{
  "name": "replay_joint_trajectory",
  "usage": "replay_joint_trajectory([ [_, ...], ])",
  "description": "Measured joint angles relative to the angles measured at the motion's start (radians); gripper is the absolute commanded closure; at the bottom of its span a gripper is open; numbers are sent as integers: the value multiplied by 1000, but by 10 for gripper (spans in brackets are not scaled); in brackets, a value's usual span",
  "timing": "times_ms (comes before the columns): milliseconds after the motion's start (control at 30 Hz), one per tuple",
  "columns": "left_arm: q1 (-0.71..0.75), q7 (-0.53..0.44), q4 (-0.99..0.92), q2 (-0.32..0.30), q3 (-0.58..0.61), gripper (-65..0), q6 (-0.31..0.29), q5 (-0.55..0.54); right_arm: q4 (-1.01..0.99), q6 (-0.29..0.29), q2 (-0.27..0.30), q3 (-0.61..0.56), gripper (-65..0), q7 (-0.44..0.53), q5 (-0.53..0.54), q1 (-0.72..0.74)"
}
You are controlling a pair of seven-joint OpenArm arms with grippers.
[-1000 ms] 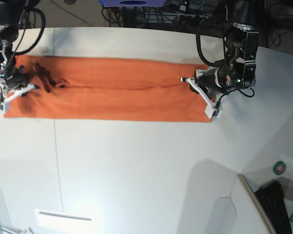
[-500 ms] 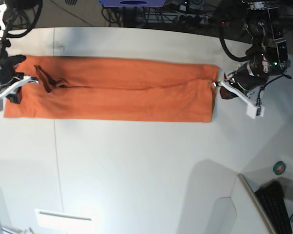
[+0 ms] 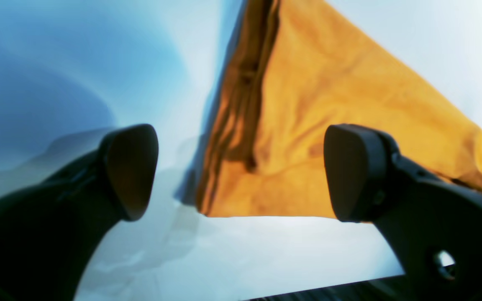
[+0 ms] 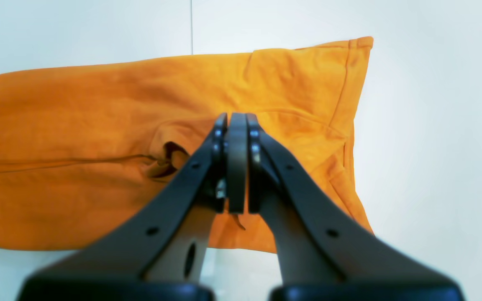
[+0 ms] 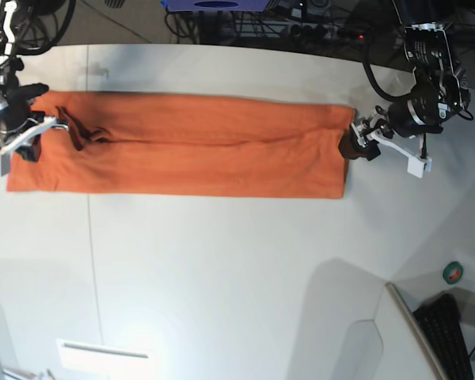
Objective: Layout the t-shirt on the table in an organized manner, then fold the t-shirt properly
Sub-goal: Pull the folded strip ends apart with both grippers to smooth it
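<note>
The orange t-shirt lies on the white table as a long folded strip running left to right. My left gripper stands at the strip's right end. In the left wrist view it is open, and the shirt's end lies flat on the table beyond the gap, between the two dark fingers. My right gripper hovers over the strip's left end. In the right wrist view it is shut above the wrinkled cloth, with nothing seen in it.
A thin dark seam crosses the table below the shirt. A green tape roll and a keyboard sit on a lower surface at the right. Cables lie behind the far edge. A white panel sits bottom left.
My left gripper drew back to the right off the shirt's end and opened. That end now reaches slightly further right. My right gripper shifted a little up and left, still shut.
</note>
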Motion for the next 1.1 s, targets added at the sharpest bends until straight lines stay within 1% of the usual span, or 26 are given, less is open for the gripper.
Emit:
replay_joint_trajectory([
  [200, -37, -3, -84, -3, 0, -594, -5, -5, 0, 0, 0, 0, 0, 0, 0, -13],
  [300, -41, -16, -101, -23, 55, -594, -12, -8, 0, 0, 1, 0, 0, 0, 0, -12],
  [400, -54, -26, -116, -21, 93, -592, -18, -19, 0, 0, -2, 0, 0, 0, 0, -13],
  [467, -53, -62, -129, -17, 109, -592, -19, -30, 0, 0, -1, 0, 0, 0, 0, -13],
  [567, -55, -167, -163, -27, 183, -591, -31, -39, 0, 0, 0, 0, 0, 0, 0, -13],
  [600, -60, -175, -173, -31, 200, -587, -35, -44, 0, 0, -2, 0, 0, 0, 0, -13],
  [633, -64, -184, -185, -32, 210, -564, -44, -56, 0, 0, -2, 0, 0, 0, 0, -13],
  [667, -68, -188, -198, -32, 209, -523, -45, -59, 0, 0, -2, 0, 0, 0, 0, -13],
  [733, -68, -194, -216, -33, 205, -410, -45, -63, 0, 0, 1, 0, 0, 0, 0, -13],
  [833, -64, -185, -232, -35, 205, -197, -41, -55, 0, 0, -2, 1, 0, 0, 0, -13],
  [933, -56, -164, -235, -43, 208, 0, -31, -49, 0, 0, -1, 1, 0, 0, 0, -13],
  [1000, -56, -178, -236, -46, 204, 0, -34, -51, 0, 0, -2, 1, 0, 0, 0, -13],
  [1100, -46, -262, -239, -53, 175, 0, -32, -16, 0, 0, -1, 1, 0, 0, 0, -13],
])
